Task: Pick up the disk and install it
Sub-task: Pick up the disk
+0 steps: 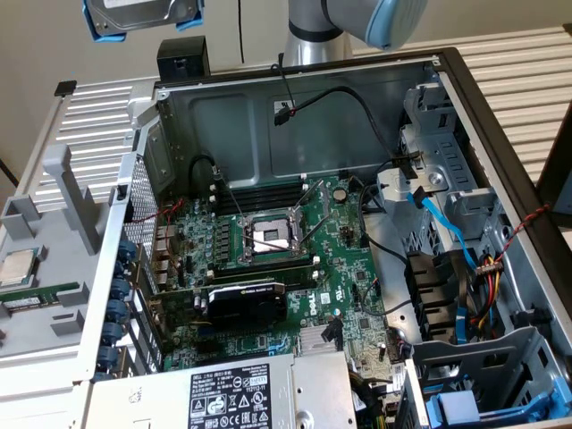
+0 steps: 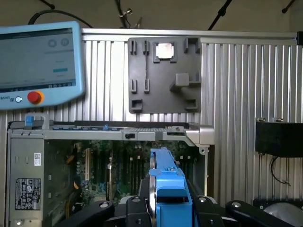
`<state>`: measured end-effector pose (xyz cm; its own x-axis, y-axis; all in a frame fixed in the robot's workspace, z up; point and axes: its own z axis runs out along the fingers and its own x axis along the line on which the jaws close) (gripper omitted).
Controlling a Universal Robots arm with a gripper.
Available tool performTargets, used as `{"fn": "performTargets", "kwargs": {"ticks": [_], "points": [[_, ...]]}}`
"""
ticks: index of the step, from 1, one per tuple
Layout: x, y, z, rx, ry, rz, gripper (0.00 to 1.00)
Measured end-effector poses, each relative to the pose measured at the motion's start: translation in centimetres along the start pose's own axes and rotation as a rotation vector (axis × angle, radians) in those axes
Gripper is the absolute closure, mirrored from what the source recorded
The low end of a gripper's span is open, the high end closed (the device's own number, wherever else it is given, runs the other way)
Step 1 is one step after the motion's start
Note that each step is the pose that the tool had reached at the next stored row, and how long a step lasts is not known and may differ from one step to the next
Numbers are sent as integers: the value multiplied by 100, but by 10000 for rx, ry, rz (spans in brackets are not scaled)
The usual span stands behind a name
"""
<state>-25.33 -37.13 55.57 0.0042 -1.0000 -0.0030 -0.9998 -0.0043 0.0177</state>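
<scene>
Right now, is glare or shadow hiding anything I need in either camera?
Exterior view: even light inside the case, no strong glare; the disk is cut off by the frame's top edge. Wrist view: the CPU chip glares white, the pendant screen is washed out, the motherboard sits in shadow.

The exterior view looks steeply down, close in, into the open computer case (image 1: 268,134). The wrist view faces along its fingers (image 2: 137,210) and the disk (image 2: 168,189) toward the table (image 2: 246,85). Both take in the motherboard (image 1: 268,268) and grey tray (image 1: 54,259).
</scene>
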Motion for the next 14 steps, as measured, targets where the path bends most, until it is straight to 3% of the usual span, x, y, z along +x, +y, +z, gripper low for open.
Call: {"fn": "performTargets", "kwargs": {"ticks": [8, 14], "points": [[185, -228, -15, -40, -1, 1, 63], [312, -347, -20, -49, -1, 1, 63]]}}
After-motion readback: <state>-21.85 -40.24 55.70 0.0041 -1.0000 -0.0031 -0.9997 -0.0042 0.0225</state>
